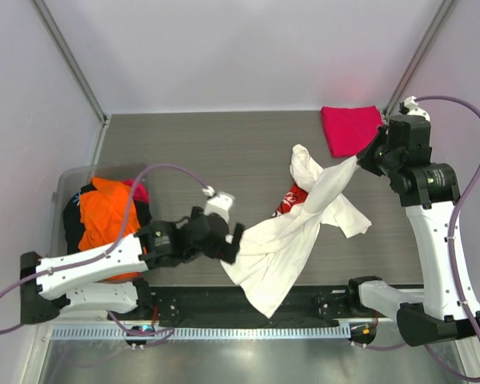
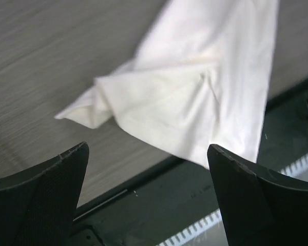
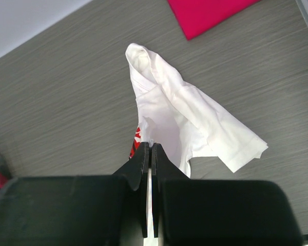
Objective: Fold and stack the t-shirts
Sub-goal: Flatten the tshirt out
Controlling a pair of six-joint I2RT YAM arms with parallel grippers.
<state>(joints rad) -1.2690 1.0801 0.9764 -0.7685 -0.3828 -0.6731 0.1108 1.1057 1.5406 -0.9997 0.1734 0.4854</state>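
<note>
At table (image 1: 192,144) middle, white t-shirt (image 1: 292,240) lies crumpled, drawn out as slanted band from far right to near edge, red print partly showing. Right gripper (image 1: 366,158): jaws pressed together on shirt's far-right end, cloth lifted there. Left gripper (image 1: 234,240): jaws wide apart, nothing between, just beside shirt's near-left corner. Pink-red t-shirt (image 1: 350,128) flat at far-right corner. Orange t-shirt (image 1: 104,212) and dark t-shirt (image 1: 74,210) in clear bin (image 1: 68,178) at left.
</note>
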